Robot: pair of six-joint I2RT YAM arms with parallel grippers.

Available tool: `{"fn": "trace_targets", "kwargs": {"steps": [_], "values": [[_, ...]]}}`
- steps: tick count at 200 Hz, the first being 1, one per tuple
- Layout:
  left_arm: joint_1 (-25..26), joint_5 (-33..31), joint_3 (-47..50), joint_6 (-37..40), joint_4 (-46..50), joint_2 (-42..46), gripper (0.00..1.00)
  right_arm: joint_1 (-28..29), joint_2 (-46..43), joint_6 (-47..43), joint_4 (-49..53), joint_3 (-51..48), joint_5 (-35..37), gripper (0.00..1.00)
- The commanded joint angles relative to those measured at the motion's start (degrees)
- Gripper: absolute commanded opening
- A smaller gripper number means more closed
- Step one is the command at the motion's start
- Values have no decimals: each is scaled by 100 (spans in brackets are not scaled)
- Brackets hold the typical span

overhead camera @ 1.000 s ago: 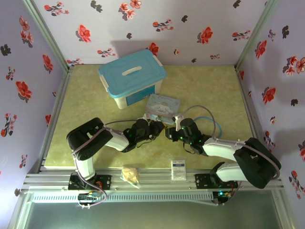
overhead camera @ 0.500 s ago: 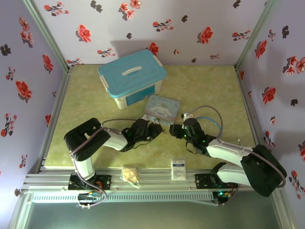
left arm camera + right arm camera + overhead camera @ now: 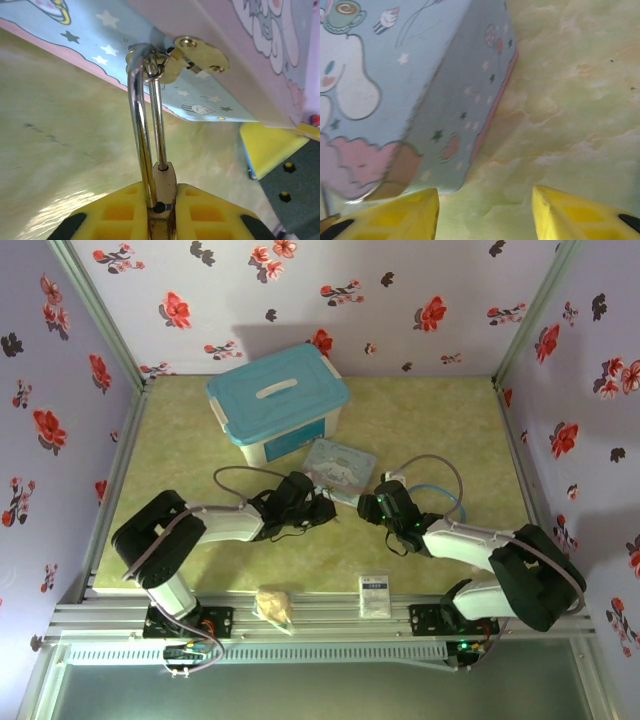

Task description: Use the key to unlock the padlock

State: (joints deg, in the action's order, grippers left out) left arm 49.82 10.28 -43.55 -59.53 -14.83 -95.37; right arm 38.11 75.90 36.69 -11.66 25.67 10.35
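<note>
The small brass padlock (image 3: 164,176) is pinched between my left gripper's (image 3: 162,202) yellow fingers. Its silvery shackle (image 3: 137,100) runs up through the brass hasp (image 3: 200,52) of the pale blue cartoon tin (image 3: 340,468). One shackle leg sits in the body; the other lies beside a dark hole in the body's top. In the top view my left gripper (image 3: 322,508) is at the tin's near edge, and my right gripper (image 3: 367,507) is just right of it. My right gripper (image 3: 485,210) is open over bare table by a corner of the tin (image 3: 395,75). The key is out of view.
A white box with a blue lid (image 3: 277,400) stands behind the tin. A tan lumpy bag (image 3: 274,605) and a white packet (image 3: 375,595) lie at the near edge. A blue-tubed stethoscope (image 3: 445,490) loops behind my right arm. Flowered walls close in three sides.
My right gripper has opened and drawn back to the right, away from the padlock. The left arm's elbow has swung left, its grip on the padlock unchanged.
</note>
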Motion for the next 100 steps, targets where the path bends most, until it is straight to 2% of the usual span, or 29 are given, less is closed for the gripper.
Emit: {"fn": "trace_targets", "kwargs": {"steps": [1, 64, 100], "values": [[-124, -152, -291, 890, 1172, 180, 3, -31, 60, 154, 13, 51, 168, 52], [-183, -187, -549, 1206, 1545, -60, 8, -31, 30, 191, -51, 34, 93, 52], [-148, -846, -784, 1670, 2293, -78, 12, -31, 65, 190, -49, 61, 77, 52]]}}
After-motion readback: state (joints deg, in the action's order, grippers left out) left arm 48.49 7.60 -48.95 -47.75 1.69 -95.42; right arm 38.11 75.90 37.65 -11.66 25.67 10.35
